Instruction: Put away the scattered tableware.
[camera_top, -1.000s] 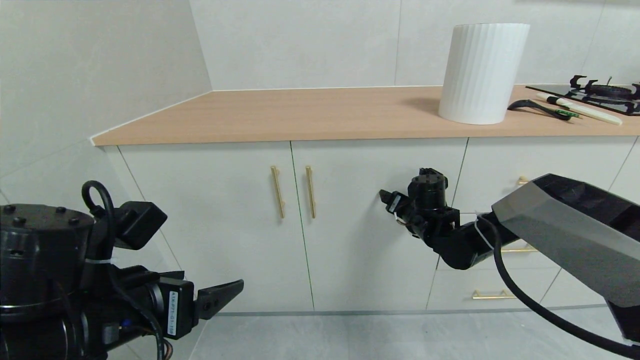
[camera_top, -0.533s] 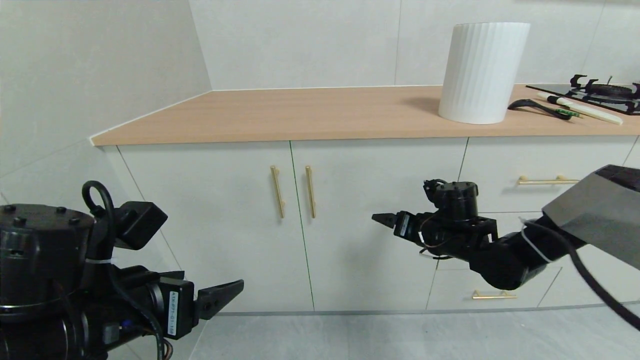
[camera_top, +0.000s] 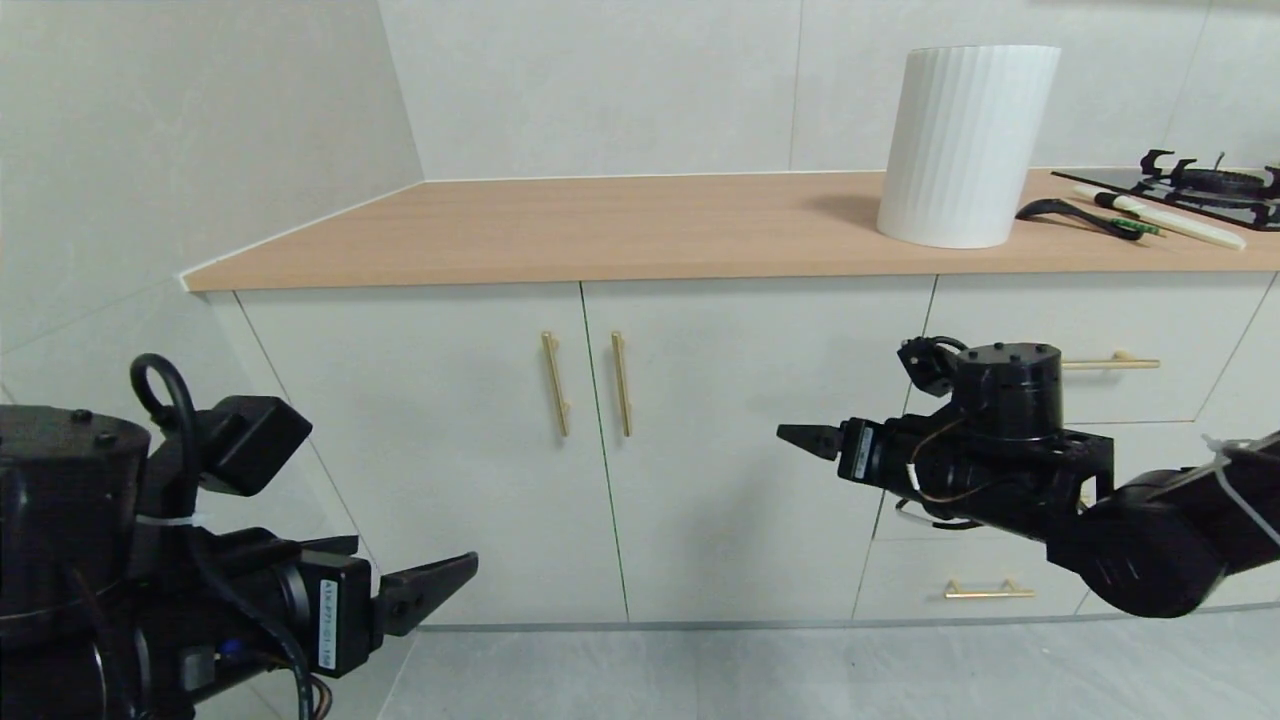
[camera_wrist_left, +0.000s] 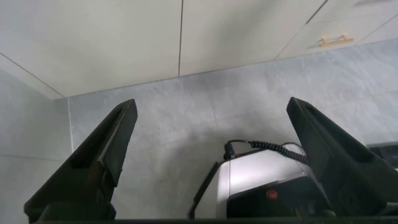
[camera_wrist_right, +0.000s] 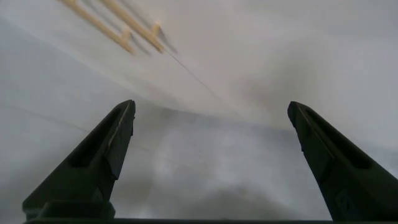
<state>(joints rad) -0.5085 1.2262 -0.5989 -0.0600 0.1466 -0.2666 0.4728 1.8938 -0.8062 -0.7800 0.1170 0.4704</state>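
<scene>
Head view showed a tall white ribbed cylinder (camera_top: 965, 145), flaring slightly toward its top, standing upright on the smooth wood-grain counter (camera_top: 600, 230). Just right of the cylinder lay the scattered tableware. Nearest it was a black curved spoon (camera_top: 1072, 212). Beyond that lay a long cream-coloured stick-shaped utensil (camera_top: 1175, 224) with a dark end, and a small green piece (camera_top: 1137, 228) sat by the spoon's handle tip. Farther right of the cylinder sat a black gas hob (camera_top: 1210, 185) with wiry pot supports.

Below and left of the cylinder, two flat pale cabinet doors (camera_top: 740, 450) met at a seam, and each carried a slim vertical brass bar. Below and right of it, drawer fronts (camera_top: 1090, 320) bore horizontal brass bars.

The right gripper (camera_top: 805, 438) hung before the cabinet face below the cylinder, its tapered black fingers (camera_wrist_right: 112, 149) spread apart with nothing between them. The left gripper (camera_wrist_left: 211, 106) sat far below and left of the cylinder, over the grey tiled floor (camera_wrist_left: 186, 124), with its fingers equally wide and empty.
</scene>
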